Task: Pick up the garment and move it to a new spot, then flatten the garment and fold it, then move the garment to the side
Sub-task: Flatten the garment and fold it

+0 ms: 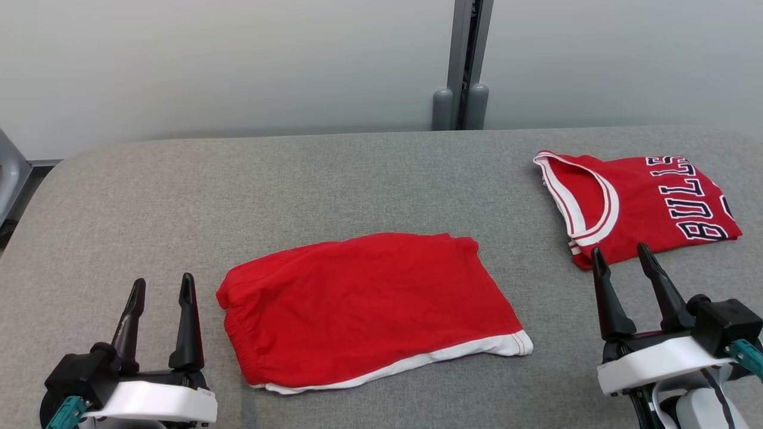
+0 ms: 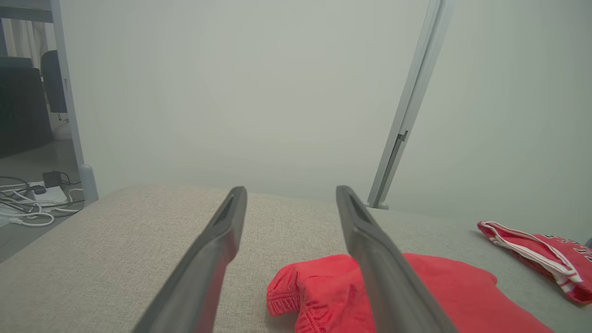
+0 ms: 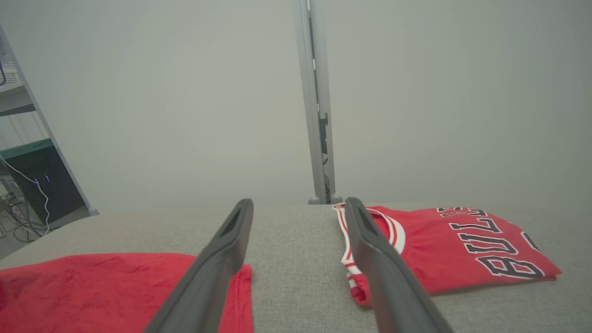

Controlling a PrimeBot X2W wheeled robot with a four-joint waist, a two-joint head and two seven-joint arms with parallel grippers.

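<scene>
Head view first: the shorts (image 1: 369, 304) are seen lying flat in the middle of the grey table (image 1: 298, 179), long axis running left to right with a slight tilt. The gathered waistband sits at the left end and the white-trimmed hem along the near right edge. The left gripper (image 1: 164, 279) is parked at the lower left, fingers spread and nothing held, close beside the waistband end. The right gripper (image 1: 620, 249) is likewise spread and empty. It is set further from the hem corner, and its tips are seen against the near edge of the folded jersey (image 1: 650, 202) at the far right. The shorts are judged to be the garment in play, and the left arm the nearer one.

Over to the left wrist view: the waistband of the shorts (image 2: 319, 291) is found low and between the parted fingers, so a short reach down is called for. The jersey (image 2: 545, 259) is seen well off to the right.

Right wrist view now: the shorts (image 3: 92, 291) are placed low and to the left of the spread fingers, while the jersey (image 3: 462, 249) lies ahead and to the right. A leftward swing would be needed for the hem.
</scene>
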